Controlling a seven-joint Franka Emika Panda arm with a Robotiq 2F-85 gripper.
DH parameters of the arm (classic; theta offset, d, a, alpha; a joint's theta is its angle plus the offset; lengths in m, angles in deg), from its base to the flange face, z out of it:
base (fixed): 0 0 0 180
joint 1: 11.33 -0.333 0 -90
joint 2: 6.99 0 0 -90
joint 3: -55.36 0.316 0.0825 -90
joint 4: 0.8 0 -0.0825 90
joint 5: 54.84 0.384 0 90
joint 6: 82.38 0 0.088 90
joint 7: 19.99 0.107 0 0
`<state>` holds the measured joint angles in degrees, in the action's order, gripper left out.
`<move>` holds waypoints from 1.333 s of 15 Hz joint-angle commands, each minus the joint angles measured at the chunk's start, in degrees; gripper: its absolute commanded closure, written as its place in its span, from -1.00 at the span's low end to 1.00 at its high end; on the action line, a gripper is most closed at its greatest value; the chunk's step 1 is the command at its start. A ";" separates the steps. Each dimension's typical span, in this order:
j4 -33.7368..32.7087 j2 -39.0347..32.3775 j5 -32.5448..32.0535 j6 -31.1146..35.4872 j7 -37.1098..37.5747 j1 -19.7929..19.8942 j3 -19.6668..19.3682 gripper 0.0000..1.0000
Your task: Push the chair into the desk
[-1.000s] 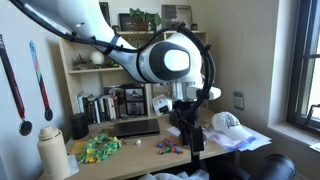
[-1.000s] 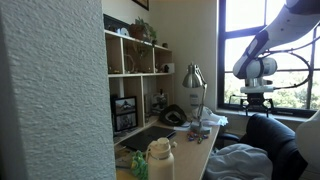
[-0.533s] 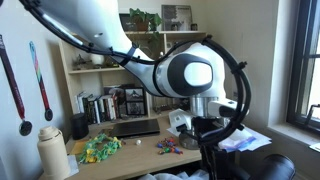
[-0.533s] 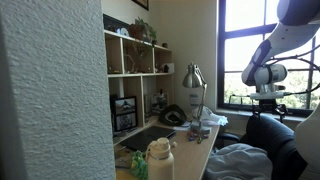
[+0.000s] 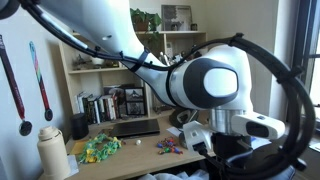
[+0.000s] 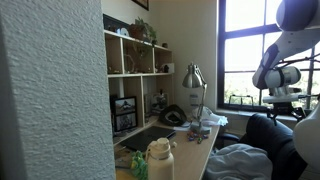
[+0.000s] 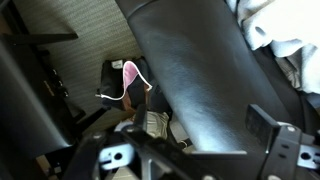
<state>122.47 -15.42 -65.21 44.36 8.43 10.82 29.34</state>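
Observation:
The black office chair [image 6: 262, 135] stands in front of the long light-wood desk [image 6: 205, 135], its wide dark backrest turned toward the window side. In the wrist view the backrest [image 7: 190, 60] fills the frame as a broad dark slab. My gripper [image 7: 200, 125] is open, with one finger over the slab and the other off its left side, close above the backrest's top edge. In an exterior view the gripper [image 6: 283, 103] hangs just above the chair's backrest. In an exterior view the desk [image 5: 130, 150] shows, while my arm hides most of the chair.
An upright wooden bookshelf [image 5: 110, 60] with cubbies stands on the desk, with a laptop [image 5: 135, 127], a bottle [image 5: 55, 150] and small coloured items. A desk lamp [image 6: 192, 75] stands near the window [image 6: 250, 50]. White cloth [image 6: 240, 160] lies on the chair seat. A pink item [image 7: 130, 72] lies on the floor.
My arm has swung away from over the desk toward the window side. The gripper has moved out over the chair's backrest and sunk a little lower. The chair looks unmoved.

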 commanded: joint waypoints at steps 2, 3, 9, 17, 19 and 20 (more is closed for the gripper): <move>0.60 -1.33 0.86 2.94 -0.24 0.86 -0.89 -1.00; 1.19 -1.32 1.88 3.98 -0.34 1.17 -1.06 -1.00; 7.52 -0.55 13.67 13.52 -0.90 2.66 -0.89 -1.00; 14.02 3.26 20.89 25.37 -2.52 1.15 -0.13 -1.00; 15.36 5.41 19.03 28.65 -1.35 -0.55 0.65 -1.00; 15.89 6.31 18.06 29.86 -0.98 -1.57 1.35 -1.00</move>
<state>134.78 -13.69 -46.03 70.19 5.98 12.34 28.65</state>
